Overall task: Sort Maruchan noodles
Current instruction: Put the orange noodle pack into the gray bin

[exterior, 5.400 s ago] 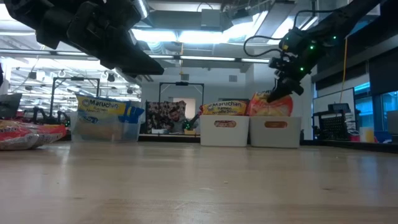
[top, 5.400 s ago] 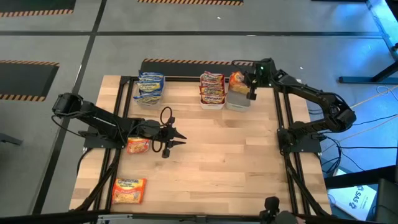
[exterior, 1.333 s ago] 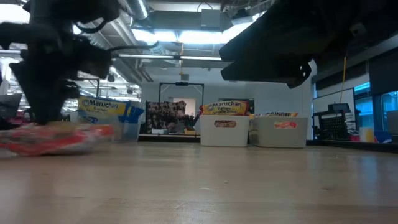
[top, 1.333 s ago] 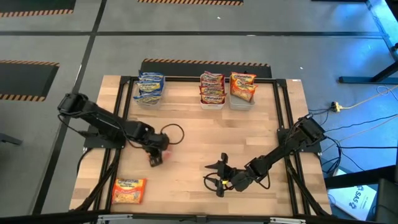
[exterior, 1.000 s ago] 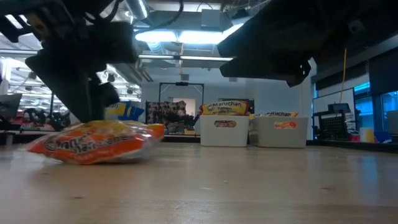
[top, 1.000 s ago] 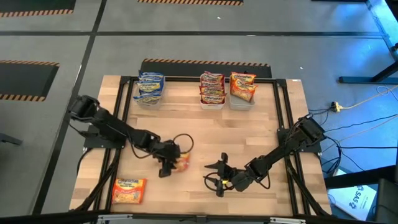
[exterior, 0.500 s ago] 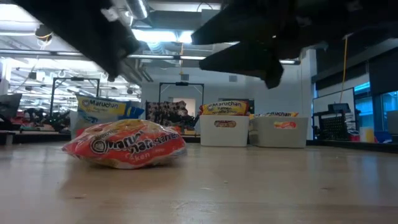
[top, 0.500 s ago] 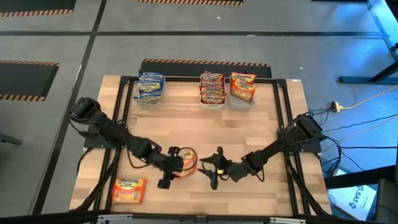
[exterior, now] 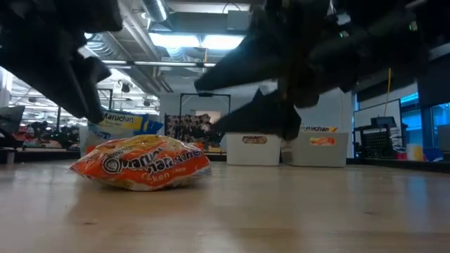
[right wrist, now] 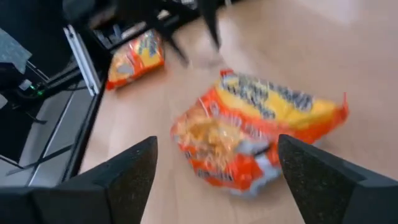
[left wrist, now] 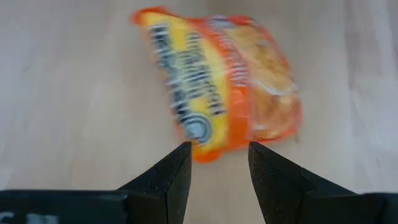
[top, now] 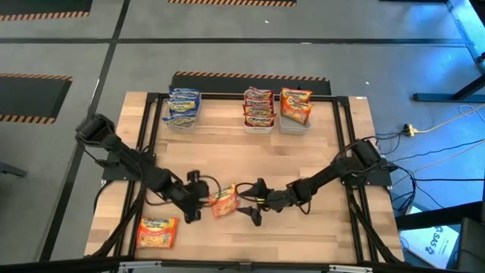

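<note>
End effectors [top: 192,199] [top: 252,206] flanking orange packet [top: 223,202]

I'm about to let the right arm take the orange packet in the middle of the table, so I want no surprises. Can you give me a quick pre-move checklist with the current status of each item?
1. Orange packet lying free on the table, not gripped: ok.
2. Right gripper open wide, packet ahead of its fingers: ok.
3. Left gripper clear of the packet: ok in the left wrist view; it sits just beside the packet, fingers apart and empty.
4. Room between the two grippers: not ok, they flank the packet closely.
5. Orange bin at the far edge reachable and unblocked: ok.
6. Second orange packet near the front left corner out of the way: ok.
</note>
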You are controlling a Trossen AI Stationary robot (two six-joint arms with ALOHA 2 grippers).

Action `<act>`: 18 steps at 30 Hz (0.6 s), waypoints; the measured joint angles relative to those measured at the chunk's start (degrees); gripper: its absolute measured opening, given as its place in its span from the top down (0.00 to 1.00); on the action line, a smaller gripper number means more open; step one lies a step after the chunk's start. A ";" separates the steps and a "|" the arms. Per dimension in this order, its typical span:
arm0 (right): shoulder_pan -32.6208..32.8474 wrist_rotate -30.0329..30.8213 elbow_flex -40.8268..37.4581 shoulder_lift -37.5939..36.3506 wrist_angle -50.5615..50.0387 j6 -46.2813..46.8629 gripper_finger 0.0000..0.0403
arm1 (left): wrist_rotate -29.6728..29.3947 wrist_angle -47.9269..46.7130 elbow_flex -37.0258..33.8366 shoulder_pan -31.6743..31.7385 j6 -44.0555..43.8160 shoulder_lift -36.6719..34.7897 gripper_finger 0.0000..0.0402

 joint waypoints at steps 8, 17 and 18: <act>-0.02 0.32 0.46 1.25 -0.48 1.31 0.21 | -2.06 12.79 -15.26 3.93 -16.14 -10.61 0.62; 0.07 -2.62 6.23 4.27 -5.56 -0.25 0.21 | 9.21 22.26 -17.70 9.14 -13.82 -9.37 0.58; 0.07 -2.55 6.53 4.44 -6.89 -0.25 0.21 | 9.84 22.45 -17.68 9.61 -13.88 -8.57 0.56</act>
